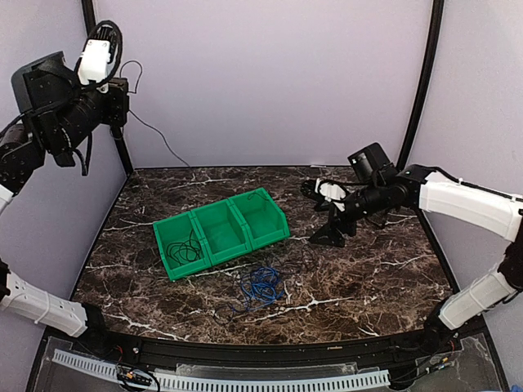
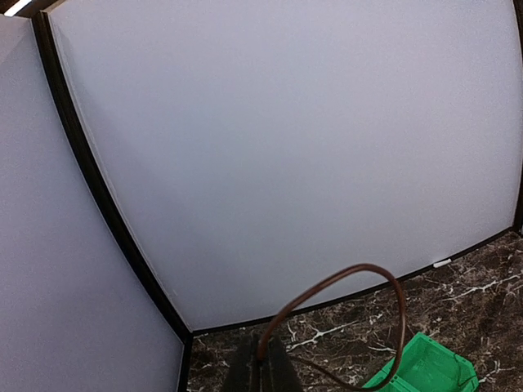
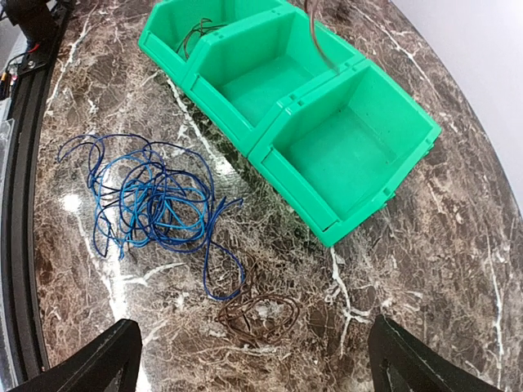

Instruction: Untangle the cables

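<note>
My left gripper (image 1: 122, 88) is raised high at the back left and shut on a thin brown cable (image 2: 372, 273), which loops out from between the fingers (image 2: 263, 363) and trails down toward the table (image 1: 163, 140). A bright blue cable tangle (image 1: 260, 284) lies on the table in front of the bins, and it also shows in the right wrist view (image 3: 147, 196). A small brown cable coil (image 3: 260, 314) lies beside it. A brown cable bundle (image 1: 185, 249) sits in the left bin compartment. My right gripper (image 1: 321, 214) is wide open and empty, hovering over the brown coil (image 3: 257, 367).
A green bin with three compartments (image 1: 245, 245) stands mid-table, and its middle and right compartments (image 3: 343, 147) hold nothing. A brown strand (image 3: 319, 41) hangs over the bin's far side. White walls enclose the back and sides. A black rail runs along the table's near edge (image 3: 20, 245).
</note>
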`<state>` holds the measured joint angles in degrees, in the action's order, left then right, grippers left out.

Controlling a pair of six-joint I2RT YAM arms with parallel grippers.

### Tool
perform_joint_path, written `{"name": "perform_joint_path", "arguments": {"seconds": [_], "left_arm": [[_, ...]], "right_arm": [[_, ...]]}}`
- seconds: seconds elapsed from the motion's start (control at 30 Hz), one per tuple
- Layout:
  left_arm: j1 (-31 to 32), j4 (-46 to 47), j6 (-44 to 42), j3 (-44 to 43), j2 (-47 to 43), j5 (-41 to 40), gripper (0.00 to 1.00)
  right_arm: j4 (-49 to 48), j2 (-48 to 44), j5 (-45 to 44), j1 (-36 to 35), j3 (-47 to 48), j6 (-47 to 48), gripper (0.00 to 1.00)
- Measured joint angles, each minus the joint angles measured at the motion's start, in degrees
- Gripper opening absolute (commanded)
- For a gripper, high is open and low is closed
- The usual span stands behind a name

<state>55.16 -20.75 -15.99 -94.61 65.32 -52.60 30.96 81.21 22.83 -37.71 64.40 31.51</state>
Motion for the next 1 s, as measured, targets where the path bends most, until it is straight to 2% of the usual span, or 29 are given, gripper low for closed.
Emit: {"name": "perform_joint_path", "arguments": {"seconds": [0.2,0.37,0.53,0.63,0.7,1.0], "left_arm": [[-3.7,-7.5,8.2,0.3,1.8,5.8,0.00],[-6.3,-11.4,12.9,1.2,4.9,10.7,0.00],[-8.5,-12.0,17.9,12.1,3.3,15.0,0.00],[-8.8,-12.0,19.8,19.2,1.5,16.9,0.00],[-9.0,-12.1,20.2,20.6,0.9,17.6,0.00],[-10.1,-9.2,18.3,13.9,2.2,17.9,0.00]], "right_arm": [[1.5,-5.5,1.2,0.4,-0.9,1.5,0.99],[-2.2,-8.4,2.6,2.0,-8.9,1.0,0.97],[-6.8,-7.6,5.1,3.7,-16.5,-0.5,0.95],[-8.5,-7.5,5.8,4.4,-18.1,-0.5,0.95],[-9.9,-7.8,5.9,4.7,-18.6,-0.5,0.95],[-13.3,-11.1,6.3,7.5,-22.3,-0.3,0.95]]}}
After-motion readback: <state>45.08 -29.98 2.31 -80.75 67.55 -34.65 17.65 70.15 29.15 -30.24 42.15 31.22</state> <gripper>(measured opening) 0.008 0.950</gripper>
